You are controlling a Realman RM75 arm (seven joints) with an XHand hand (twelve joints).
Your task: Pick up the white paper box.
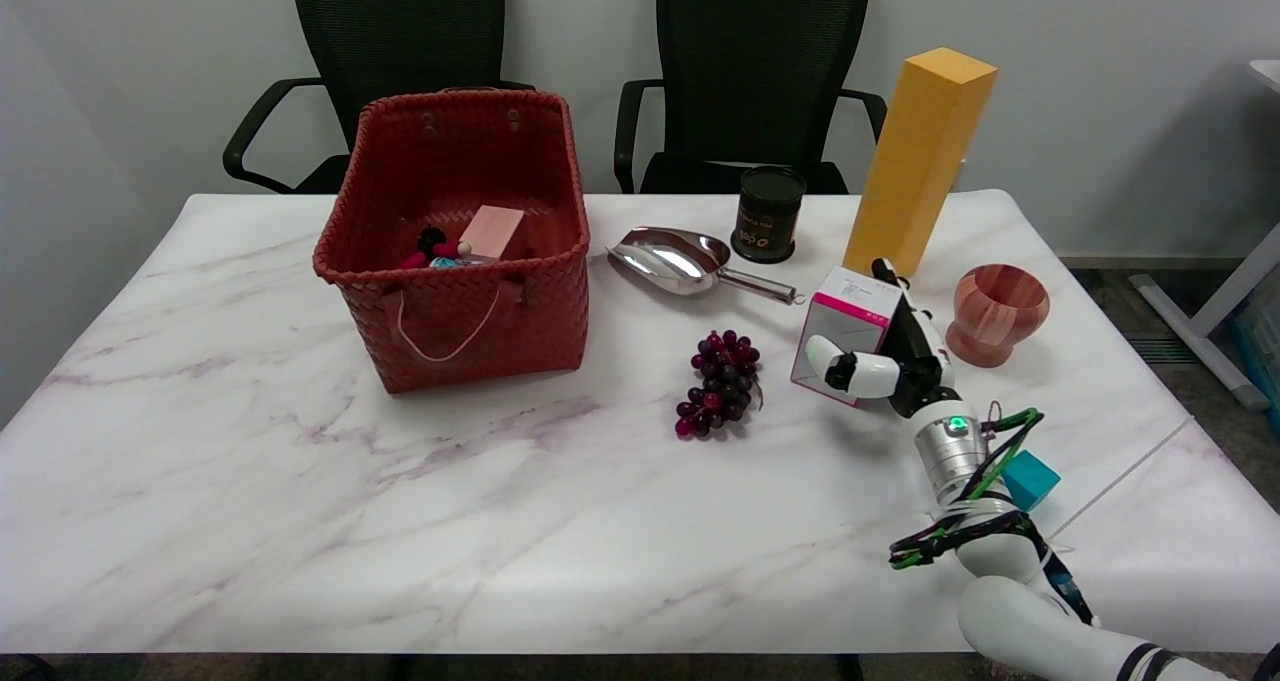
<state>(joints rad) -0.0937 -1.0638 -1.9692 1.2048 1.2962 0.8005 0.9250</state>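
White paper box (848, 326) with a pink band along its top edge and pink trim low on its front stands upright on the white marble-patterned table (300, 481), right of centre, and the right hand (890, 356) is wrapped around it from the right side. The thumb lies across the near front face of the box, while other fingers (885, 269) reach up past its far right top corner, so the hand is clamped on the box (whether the box's base is touching the table or just off it cannot be told). The white arm runs in from the near right corner, with green and black cables at the wrist.

Just left of the box lies a bunch of dark red artificial grapes (720, 383). Farther left stands a red woven basket (455, 301) holding a pale pink block (491, 230) and small toys. Beyond the box, a shiny metal scoop (690, 261) lies with its handle pointing toward the box, and a dark round tin (768, 213) stands behind it. A tall yellow rectangular box (918, 156) stands upright just beyond the hand, and a brown wooden cup (996, 313) sits to the right. A small teal cube (1030, 479) rests beside the wrist, to its right.
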